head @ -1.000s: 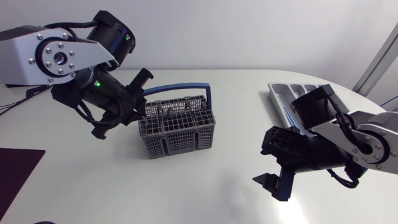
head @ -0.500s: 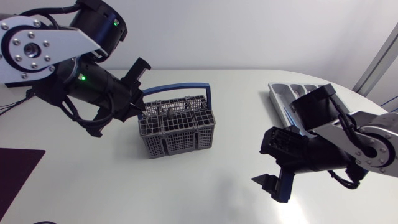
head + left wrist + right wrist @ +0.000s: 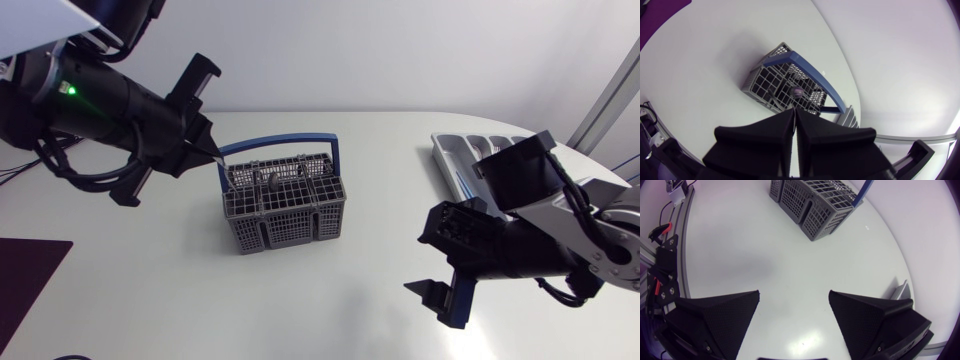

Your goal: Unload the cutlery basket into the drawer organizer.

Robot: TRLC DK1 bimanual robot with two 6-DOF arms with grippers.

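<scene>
The grey cutlery basket (image 3: 285, 208) with a blue handle stands left of the table's middle. My left gripper (image 3: 207, 143) hovers above the basket's left rim, shut on a thin silver piece of cutlery (image 3: 215, 154) that hangs from its tip. In the left wrist view the gripper (image 3: 794, 111) is pressed shut, and another piece's rounded end (image 3: 796, 91) shows in the basket (image 3: 771, 84). More cutlery (image 3: 268, 182) stays in the basket. The drawer organizer (image 3: 462, 150) lies at the far right. My right gripper (image 3: 438, 299) is open over bare table, as the right wrist view (image 3: 795, 315) confirms.
A dark purple mat (image 3: 25, 268) lies at the table's front left edge. In the right wrist view the basket (image 3: 815, 200) stands well ahead of the open fingers, and a corner of the organizer (image 3: 900, 289) shows beside them.
My left arm has risen and drawn back to the left, lifting the thin cutlery piece up out of the basket. My right arm has barely shifted.
</scene>
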